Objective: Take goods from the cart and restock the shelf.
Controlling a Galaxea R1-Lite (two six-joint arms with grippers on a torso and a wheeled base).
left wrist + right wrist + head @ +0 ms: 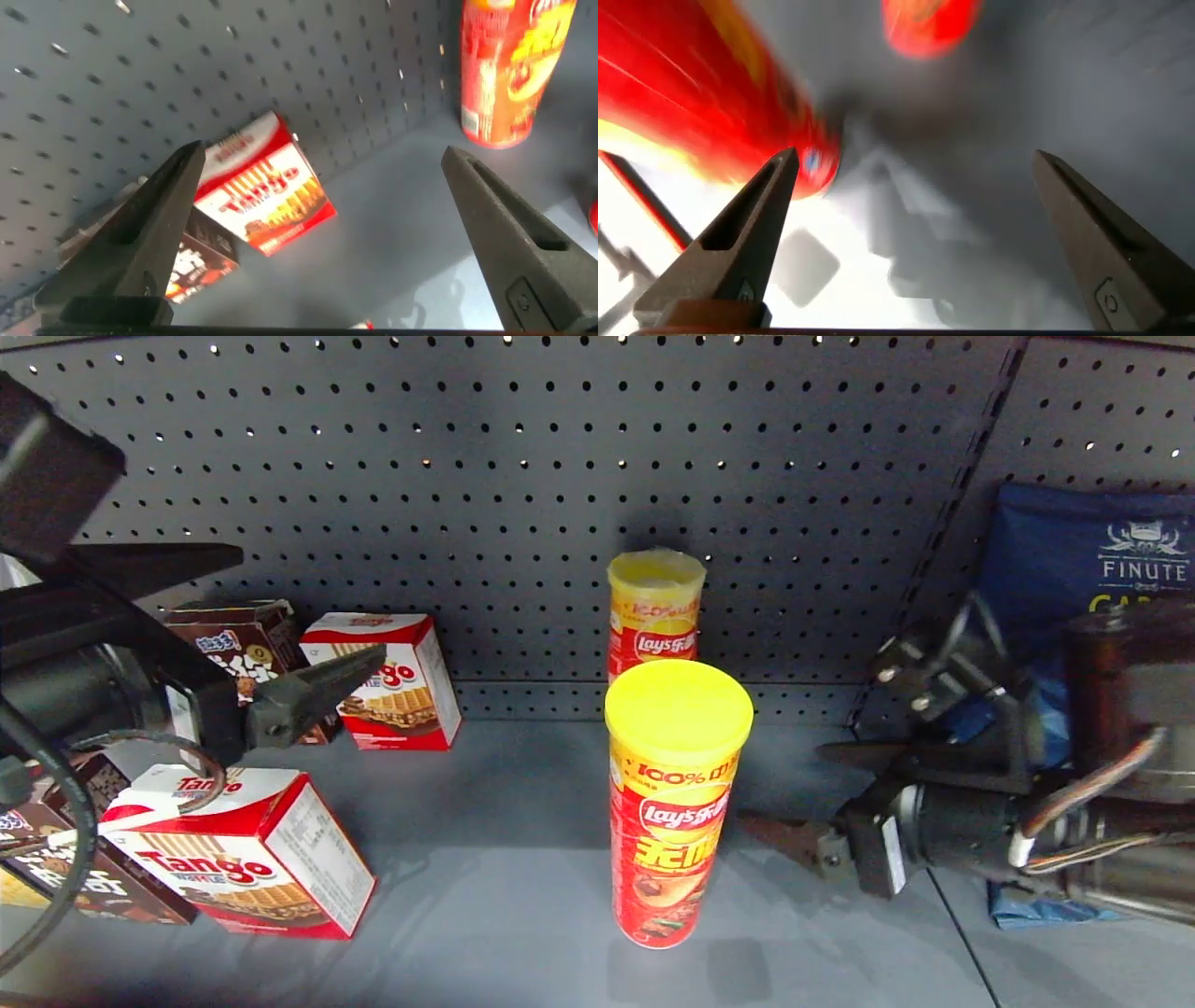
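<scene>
Two tall red chip cans with yellow lids stand upright on the grey shelf (pixel 485 896), the front can (pixel 677 803) ahead of the back can (pixel 653 616), which is near the pegboard. My right gripper (pixel 782 786) hovers open just right of the front can's lower half, holding nothing. In the right wrist view the front can (pixel 701 103) lies beside one finger of that gripper (pixel 915 157) and the back can (pixel 929 23) is farther off. My left gripper (pixel 312 605) is open and empty at the left, above the wafer boxes. The left wrist view has that gripper (pixel 322 152) over a wafer box (pixel 266 187).
Red-and-white wafer boxes sit at the back left (pixel 397 681) and front left (pixel 252 849), with brown snack boxes (pixel 238 644) beside them. A blue bag (pixel 1083 569) leans at the right behind my right arm. Bare shelf lies between the boxes and the cans.
</scene>
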